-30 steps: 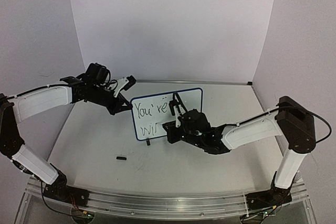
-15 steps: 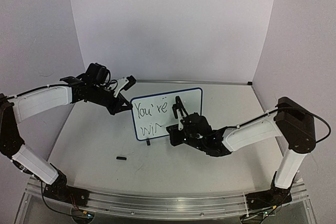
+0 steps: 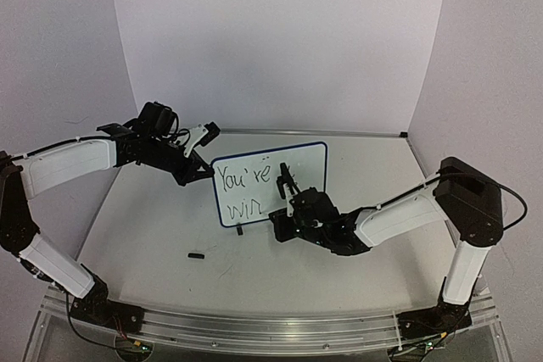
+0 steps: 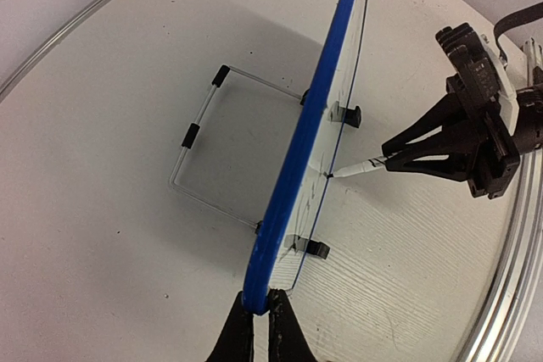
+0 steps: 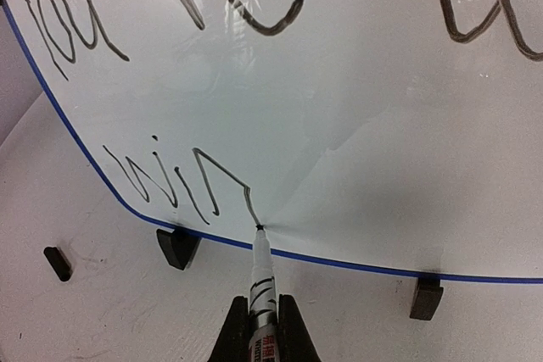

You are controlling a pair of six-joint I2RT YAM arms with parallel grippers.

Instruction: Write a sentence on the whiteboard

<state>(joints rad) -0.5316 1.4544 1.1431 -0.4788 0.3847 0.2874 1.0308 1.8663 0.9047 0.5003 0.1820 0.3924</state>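
1. The whiteboard [image 3: 307,161] stands upright on its two black feet [image 5: 178,246] near the middle of the table [image 3: 144,226], in the same place as a second ago.
2. The left gripper [image 3: 204,172] has not moved. Its fingers are closed on the blue frame at the board's left edge, and the left wrist view shows them pinching that edge.
3. The right gripper [image 3: 289,188] is clamped shut on the marker pen [image 5: 260,281], the barrel held between its fingers.
4. Over the last second the right gripper has slid a little to the right along the board and sunk lower. The right arm's elbow now sits slightly further in toward the board.
5. The sentence [image 3: 246,179] has grown. The top row still reads "You're a", while the lower row [image 5: 174,180], earlier only "wi" and the start of a stroke, now reads "win".
6. The pen tip touches the board at the end of the "n", just above the bottom frame and between the two feet.
7. A small black cap [image 3: 196,254] lies on the table in front of the board's left side, where it lay before.
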